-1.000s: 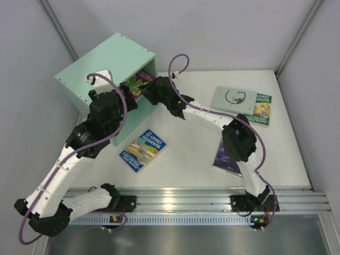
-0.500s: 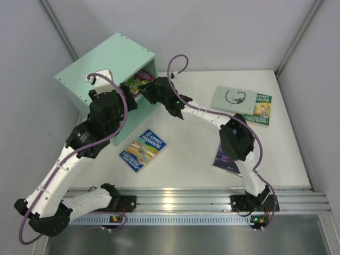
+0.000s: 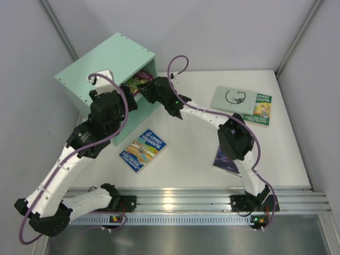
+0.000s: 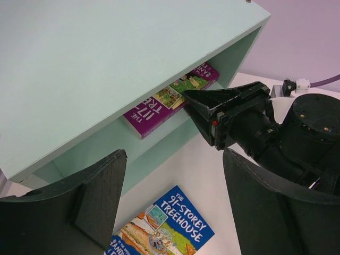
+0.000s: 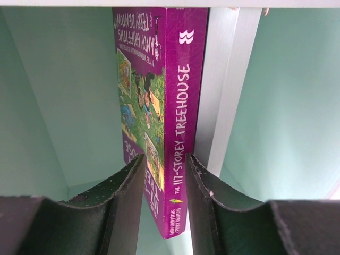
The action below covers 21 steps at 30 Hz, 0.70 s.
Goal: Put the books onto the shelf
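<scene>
At 10 o'clock on the white tabletop (image 3: 191, 149) stands the mint-green boxy wooden shelf (image 3: 103, 61), its open side turned toward 4 o'clock and one board splitting it into two compartments. The left hand (image 4: 174, 154) hovers just before that opening, its two black fingers (image 4: 98, 199) spread wide and empty. In the upper compartment the thin magenta-and-green paperback book (image 5: 183, 101) lies flat against the dividing board (image 5: 223, 79), its near end at the mouth of the shelf. The right hand (image 5: 166, 159) reaches in from 3 o'clock and pinches that near end, one finger pressed on the picture cover and the other on the face next to the board. Near 7 o'clock, close to the shelf, the thin blue-and-yellow paperback book (image 3: 142, 150) lies flat and face up. Toward 4 o'clock the dark purple-blue galaxy-like paperback book (image 3: 224, 161) lies flat, partly hidden under the right arm (image 3: 236, 141). At 2 o'clock a pale grey-green flat cover with a dark curl on it (image 3: 231, 98) touches the green paperback book with a yellow picture (image 3: 261, 110) on its right; whether these are one open book or two I cannot tell
</scene>
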Each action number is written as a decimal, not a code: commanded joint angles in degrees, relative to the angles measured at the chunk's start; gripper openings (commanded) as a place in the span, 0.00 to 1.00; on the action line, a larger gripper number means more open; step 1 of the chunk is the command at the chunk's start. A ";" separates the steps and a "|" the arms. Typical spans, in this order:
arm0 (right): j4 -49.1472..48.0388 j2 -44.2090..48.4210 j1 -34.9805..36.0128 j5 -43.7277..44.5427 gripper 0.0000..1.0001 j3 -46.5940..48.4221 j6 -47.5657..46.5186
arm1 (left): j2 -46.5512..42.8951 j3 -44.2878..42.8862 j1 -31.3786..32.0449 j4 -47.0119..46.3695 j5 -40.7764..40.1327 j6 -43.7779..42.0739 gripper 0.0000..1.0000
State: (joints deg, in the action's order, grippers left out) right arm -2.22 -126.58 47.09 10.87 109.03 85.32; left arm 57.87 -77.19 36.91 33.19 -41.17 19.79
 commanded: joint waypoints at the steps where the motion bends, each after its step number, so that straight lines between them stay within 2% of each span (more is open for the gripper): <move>1: -4.11 -1.21 0.46 1.08 0.36 3.20 1.60 | -0.47 0.46 -0.26 -1.73 -0.49 -0.46 0.79; 9: -4.11 -1.47 0.98 1.69 0.36 2.76 3.01 | -0.56 0.81 -0.34 -1.99 -0.67 -0.54 0.79; 14: -3.50 0.46 0.81 1.08 0.39 2.76 -0.14 | -0.47 0.37 -0.34 -1.64 -0.58 -1.07 0.79; 17: -2.97 5.00 0.46 0.38 0.41 -0.47 -3.84 | -0.30 -0.59 -0.34 -1.29 -0.41 -1.77 0.79; 21: -4.29 13.89 -1.29 -2.34 0.46 -11.88 -8.67 | 0.23 -3.32 -0.34 1.43 1.61 -1.86 0.78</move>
State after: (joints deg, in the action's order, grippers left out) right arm -4.89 -121.97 46.74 9.93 102.04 82.15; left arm 58.06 -77.28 36.84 33.93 -40.73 19.25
